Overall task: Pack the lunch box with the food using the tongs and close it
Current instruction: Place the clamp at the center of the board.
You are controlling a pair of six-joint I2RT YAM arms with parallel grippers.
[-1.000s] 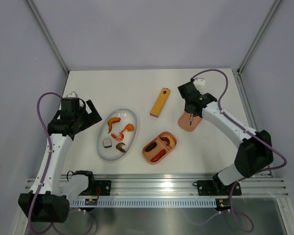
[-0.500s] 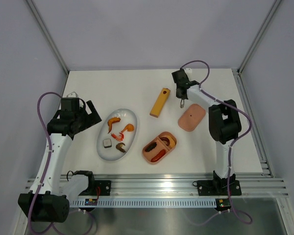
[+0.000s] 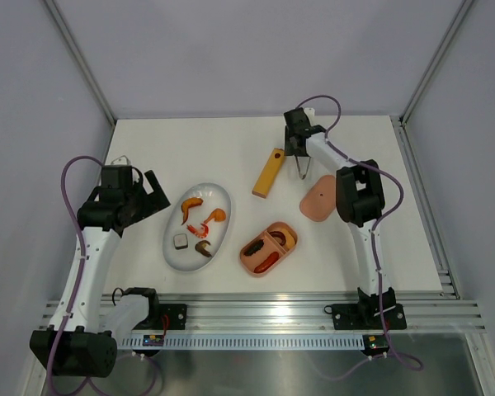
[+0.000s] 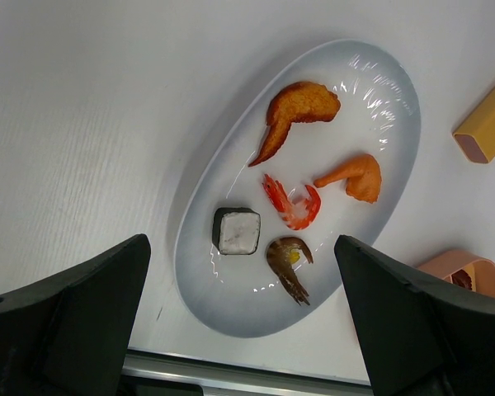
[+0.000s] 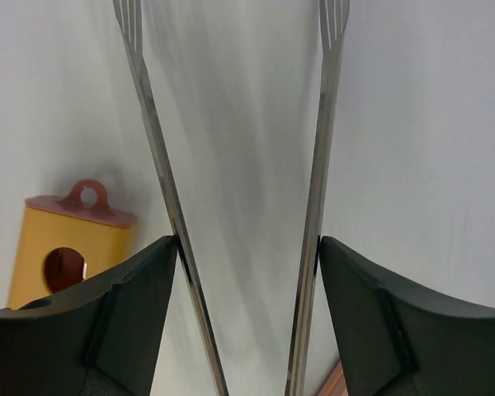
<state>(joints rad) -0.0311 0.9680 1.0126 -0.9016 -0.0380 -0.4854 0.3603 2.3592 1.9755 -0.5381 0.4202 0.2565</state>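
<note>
The pink lunch box lies open at centre front with a red sausage and a dark piece inside. Its lid rests apart to the right. On the white plate lies the rest of the food: two orange pieces, a red shrimp, a brown shrimp and a dark-and-white cube. My right gripper holds the tongs beside the yellow bar, both thin arms spread wide against its fingers, nothing between their tips. My left gripper hovers open over the plate.
A yellow-orange flat bar with a hole lies just left of the tongs, between the plate and the lid. Metal frame posts rise at the table's back corners. A rail runs along the near edge.
My right arm swung from over the lid to the back, next to the yellow bar. Its jaws widened and the tongs' arms spread apart. The left arm has not moved.
</note>
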